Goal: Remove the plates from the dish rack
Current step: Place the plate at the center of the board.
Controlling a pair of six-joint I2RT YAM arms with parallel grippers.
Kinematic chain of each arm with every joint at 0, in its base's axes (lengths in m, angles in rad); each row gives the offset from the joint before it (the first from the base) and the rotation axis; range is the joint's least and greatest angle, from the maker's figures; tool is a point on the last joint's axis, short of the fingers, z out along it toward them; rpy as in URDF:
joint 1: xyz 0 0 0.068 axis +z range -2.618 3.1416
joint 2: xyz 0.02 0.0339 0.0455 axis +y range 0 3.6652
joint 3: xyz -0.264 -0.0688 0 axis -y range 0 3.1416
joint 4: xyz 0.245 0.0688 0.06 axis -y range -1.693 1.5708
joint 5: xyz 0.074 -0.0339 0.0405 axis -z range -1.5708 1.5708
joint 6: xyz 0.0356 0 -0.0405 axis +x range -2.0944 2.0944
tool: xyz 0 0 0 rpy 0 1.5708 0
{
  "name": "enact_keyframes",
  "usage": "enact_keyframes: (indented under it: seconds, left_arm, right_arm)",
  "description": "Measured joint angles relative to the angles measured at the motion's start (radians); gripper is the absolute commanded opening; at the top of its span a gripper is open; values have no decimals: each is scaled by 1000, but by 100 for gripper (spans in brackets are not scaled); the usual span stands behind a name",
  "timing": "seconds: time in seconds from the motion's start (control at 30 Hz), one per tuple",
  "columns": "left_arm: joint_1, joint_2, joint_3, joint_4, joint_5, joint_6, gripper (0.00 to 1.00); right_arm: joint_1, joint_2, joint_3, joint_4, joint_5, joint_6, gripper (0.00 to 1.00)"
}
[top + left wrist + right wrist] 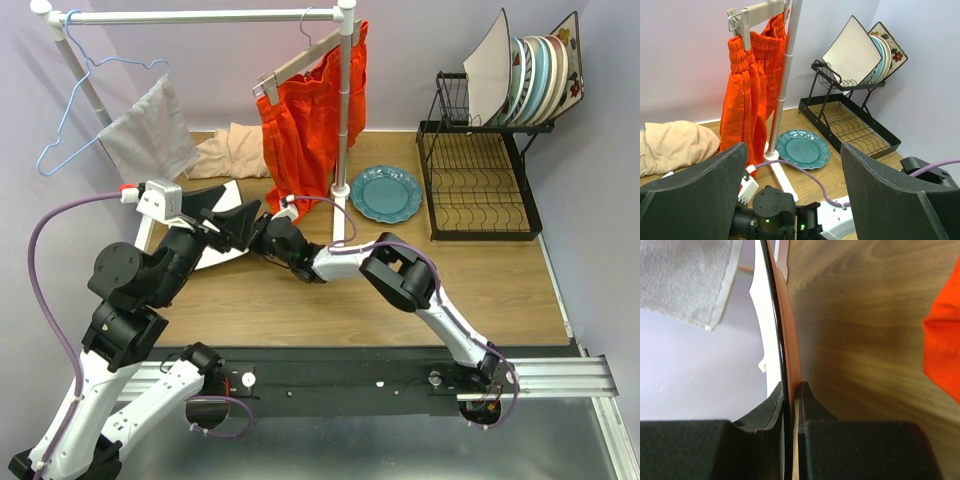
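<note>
Right gripper: jaws closed on the rim of a square white plate with a dark edge line. From the wrist view the plate runs edge-on straight out from the fingertips, its underside turned to the brown wooden table.

From above, this plate sits at the left of the table, well apart from the black wire dish rack at the far right. The right arm is stretched across to the left to hold it. Cannot tell whether the plate's low edge touches the wood.

Left gripper: jaws wide open, holding nothing. It sits just beside the held plate on the left and looks across at the rack.

Other plates:
- A round teal plate lies flat on the table, just left of the rack.
- A row of mixed plates stands on edge in the rack's upper shelf, leaning to the right.

Judgement: the step in hand is setting the white plate down at the left. The next move depends on the plate's tilt. The jaws need to bring it flat before they let go, or it will drop onto one edge. For the next plate the right arm's base is nearer the rack.
</note>
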Motion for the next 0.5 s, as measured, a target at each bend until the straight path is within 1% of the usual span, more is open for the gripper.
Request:
enact_keyframes:
  seconds: [0.23,0.5]
  left_arm:
    - [0,-14,-7,-8,-10,0,84]
    - [0,-20,-35,-2,-11,0,84]
  right_arm:
    - [0,80,97,3,45,31,1]
    - [0,119,115,3,115,87,1]
